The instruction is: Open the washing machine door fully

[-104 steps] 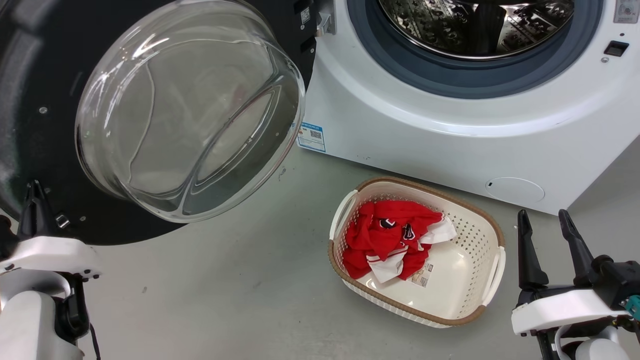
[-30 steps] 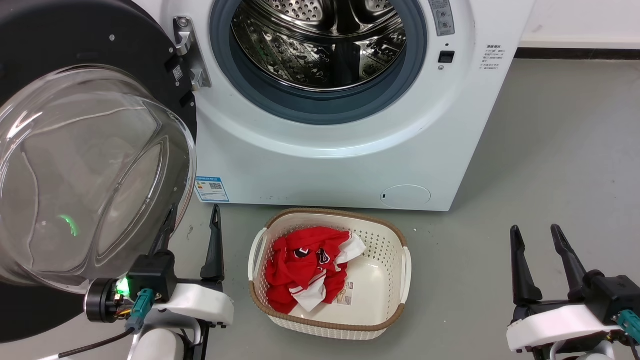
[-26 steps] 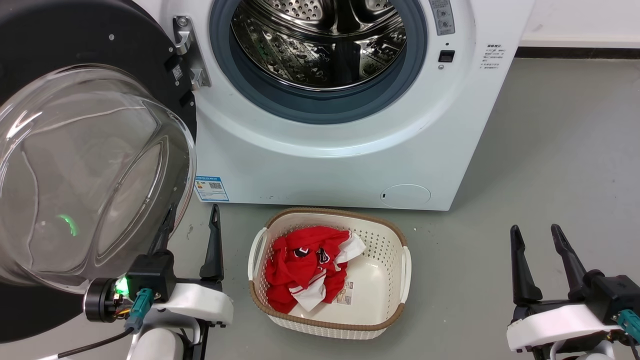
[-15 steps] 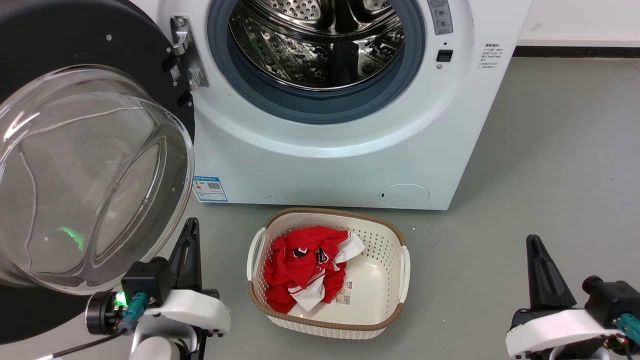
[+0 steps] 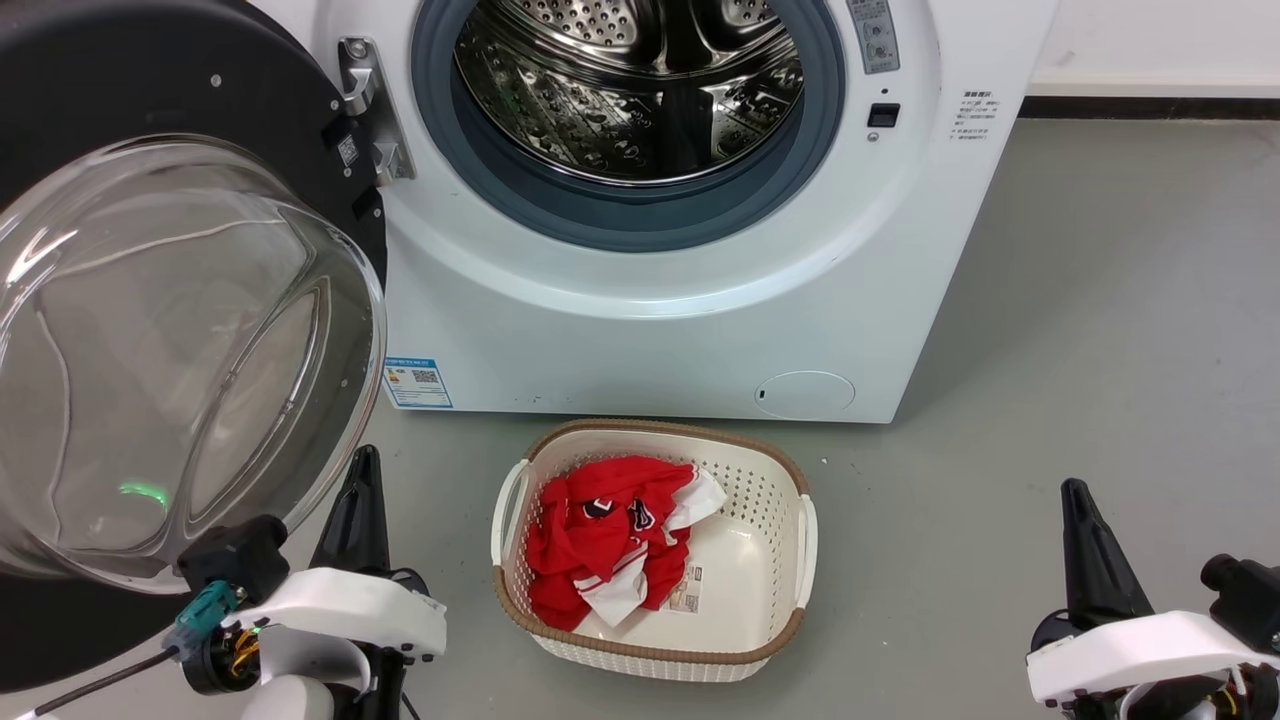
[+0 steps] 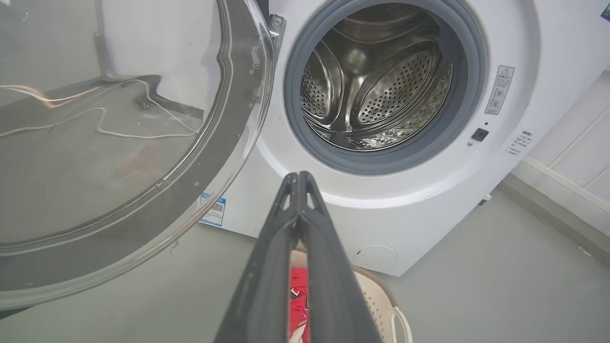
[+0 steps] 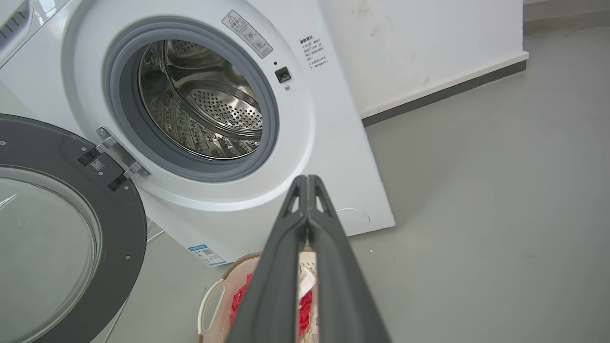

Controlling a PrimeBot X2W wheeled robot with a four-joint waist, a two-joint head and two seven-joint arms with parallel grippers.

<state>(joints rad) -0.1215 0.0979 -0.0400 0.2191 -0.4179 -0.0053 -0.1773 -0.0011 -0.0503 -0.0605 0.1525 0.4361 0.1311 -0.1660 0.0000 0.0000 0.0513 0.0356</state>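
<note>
Jaws clench on nothing: left jaws and right jaws each press dark tapered fingers (image 6: 269, 267) tip to tip. Left jaws sit low before the washer (image 5: 640, 330), close below the door (image 5: 170, 300), which hangs wide on a metal hinge (image 5: 365, 110) at the washer's left; it looks fully open. Risk: a rising left arm could knock the bulging clear glass (image 5: 220, 420) and swing that glossy black disc back toward the washer's steel drum (image 5: 640, 90). A perforated plastic basket (image 5: 805, 520) lies before the washer.

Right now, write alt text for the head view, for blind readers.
The washing machine door stands open at left, baring the drum. A basket of red clothes sits on the floor between the shut left pincer and right pincer.
</note>
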